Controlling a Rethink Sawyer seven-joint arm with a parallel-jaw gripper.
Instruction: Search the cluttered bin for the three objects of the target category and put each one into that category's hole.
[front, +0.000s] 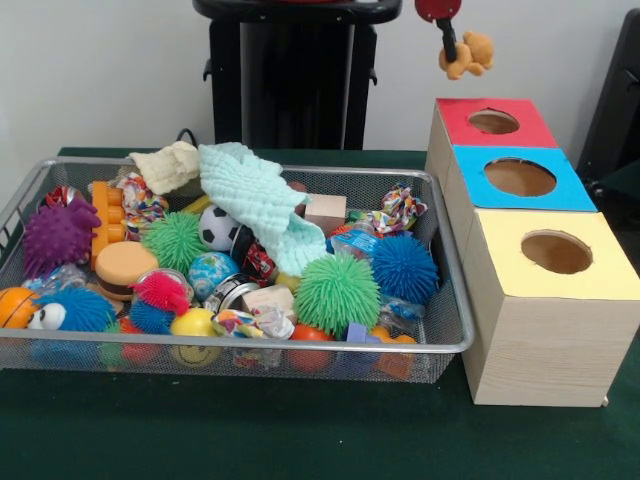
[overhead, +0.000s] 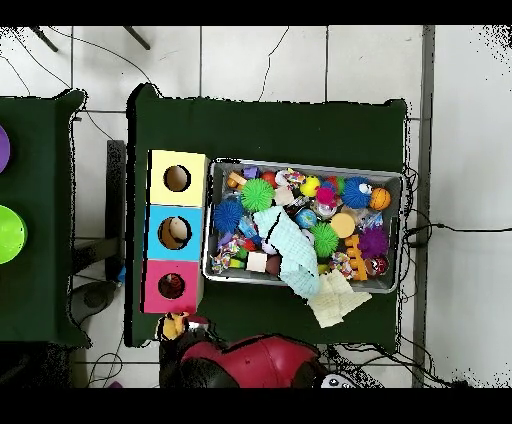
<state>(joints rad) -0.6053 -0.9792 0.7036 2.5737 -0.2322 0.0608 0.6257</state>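
My gripper (front: 450, 45) hangs from the top edge, shut on the tan-orange plush bear (front: 468, 54). It holds the bear in the air behind and a little left of the red-panelled hole (front: 493, 122). In the overhead view the bear (overhead: 174, 325) is just beyond the box's red end, close to the red hole (overhead: 171, 286). The silver wire-mesh bin (front: 250, 346) sits left of the box, full of toys; it also shows in the overhead view (overhead: 300, 164). I see no striped tiger among the clutter.
The box also has a blue-panelled hole (front: 520, 177) and a yellow-panelled hole (front: 556, 252). The bin holds green (front: 336, 293), blue (front: 404, 268) and purple (front: 57, 236) spiky balls, a mint cloth (front: 258, 200), a cream cloth (front: 165, 165) and rope toys. The black pedestal (front: 290, 75) stands behind.
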